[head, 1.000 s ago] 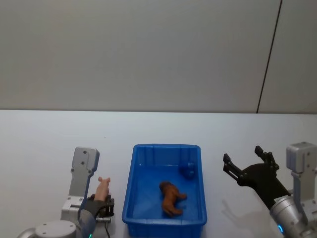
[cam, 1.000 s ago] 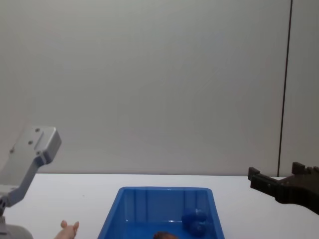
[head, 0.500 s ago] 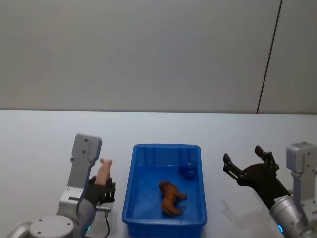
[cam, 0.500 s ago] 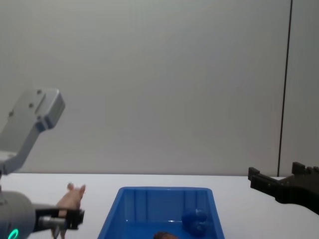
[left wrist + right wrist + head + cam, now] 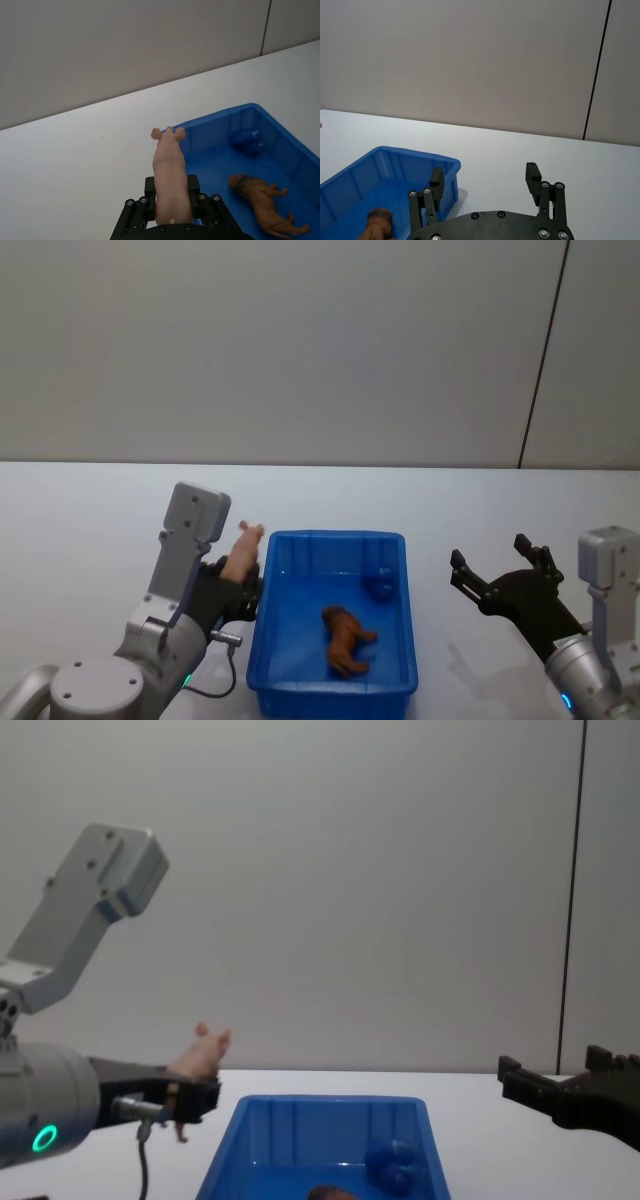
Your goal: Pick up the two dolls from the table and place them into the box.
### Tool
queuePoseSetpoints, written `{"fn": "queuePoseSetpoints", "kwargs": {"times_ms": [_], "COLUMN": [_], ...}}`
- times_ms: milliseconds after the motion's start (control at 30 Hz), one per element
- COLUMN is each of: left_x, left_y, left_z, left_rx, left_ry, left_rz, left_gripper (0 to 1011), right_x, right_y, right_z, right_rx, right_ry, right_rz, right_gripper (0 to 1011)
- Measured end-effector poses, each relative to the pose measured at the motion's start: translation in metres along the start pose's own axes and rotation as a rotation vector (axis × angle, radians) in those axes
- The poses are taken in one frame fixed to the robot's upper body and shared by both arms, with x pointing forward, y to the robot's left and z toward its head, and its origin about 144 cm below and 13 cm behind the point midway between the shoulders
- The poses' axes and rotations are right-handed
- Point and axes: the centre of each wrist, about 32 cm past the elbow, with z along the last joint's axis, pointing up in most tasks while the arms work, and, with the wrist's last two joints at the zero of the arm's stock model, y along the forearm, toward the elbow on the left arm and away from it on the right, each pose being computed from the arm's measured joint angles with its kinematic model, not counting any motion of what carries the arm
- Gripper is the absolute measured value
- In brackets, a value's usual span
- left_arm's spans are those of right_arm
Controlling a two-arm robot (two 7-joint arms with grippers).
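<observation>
Pink pig (image 5: 169, 180): clamped in the left gripper (image 5: 170, 197), held in the air just beside the box's left rim, not yet over the inside.
Blue box (image 5: 262, 612): sits on the table (image 5: 90, 530); the brown lion (image 5: 345, 639) already lies inside.
Right gripper (image 5: 485, 187): spread wide and empty, right of the box.
Progress: I judge one doll placed, one left to drop.
Views: the head view shows the whole lion; the chest view catches just its top.

My left gripper (image 5: 238, 585) held the pig doll (image 5: 240, 552) left of the box (image 5: 333, 695); lion doll (image 5: 343, 640) lay inside; right gripper (image 5: 492, 570) right.
</observation>
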Motion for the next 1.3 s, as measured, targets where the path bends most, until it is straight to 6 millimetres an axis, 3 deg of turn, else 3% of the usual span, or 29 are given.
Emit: {"fn": "queuePoseSetpoints", "kwargs": {"times_ms": [367,833,1000,1300], "left_x": [0.005,0.009,0.009,0.009], "left_y": [-0.007,-0.024,-0.028,-0.032], "left_z": [0.007,0.014,0.015,0.016], "left_rx": [-0.066,-0.106,-0.111,-0.116], "left_ry": [-0.045,-0.094,-0.104,-0.116], "left_rz": [-0.162,-0.371,-0.412,-0.460], "left_gripper": [393,862,974,1001], "right_x": [0.000,0.000,0.000,0.000], "right_y": [0.000,0.000,0.000,0.000], "right_z": [0.000,0.000,0.000,0.000], "right_rx": [0.000,0.000,0.000,0.000], "right_ry": [0.000,0.000,0.000,0.000], "right_rz": [0.000,0.000,0.000,0.000], "right_gripper": [1001,1001,1001,1001]}}
